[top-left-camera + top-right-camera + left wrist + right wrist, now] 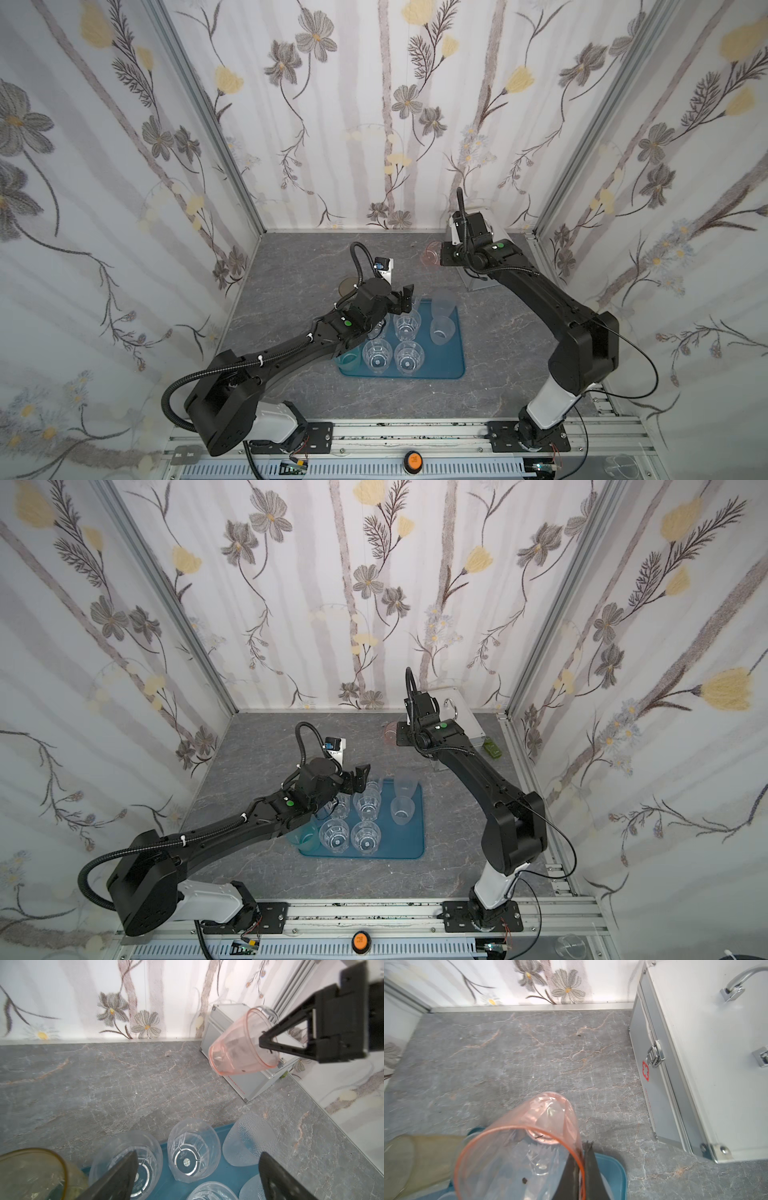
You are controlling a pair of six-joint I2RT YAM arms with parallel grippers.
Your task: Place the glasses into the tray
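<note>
Glasses mostly stand upright in the tray (449,357) already: clear faceted ones (407,326), frosted ones (441,330) and a teal one (347,359) at a corner. The pink glass (243,1043) is the one in hand. The right tool (586,1145) is clamped on its wall at the rim, one finger inside and one outside, probably because the thin rim is its easiest hold. It hangs tilted off the counter (529,1053), base pointing away from the tool, just beside the silver case (695,1064), with the tray nearer the arm's base. It is see-through, smooth and tapered. The left tool (404,300) gapes wide and empty above the tray's glasses. An amber glass (31,1172) sits beside it, apparently off the tray.
</note>
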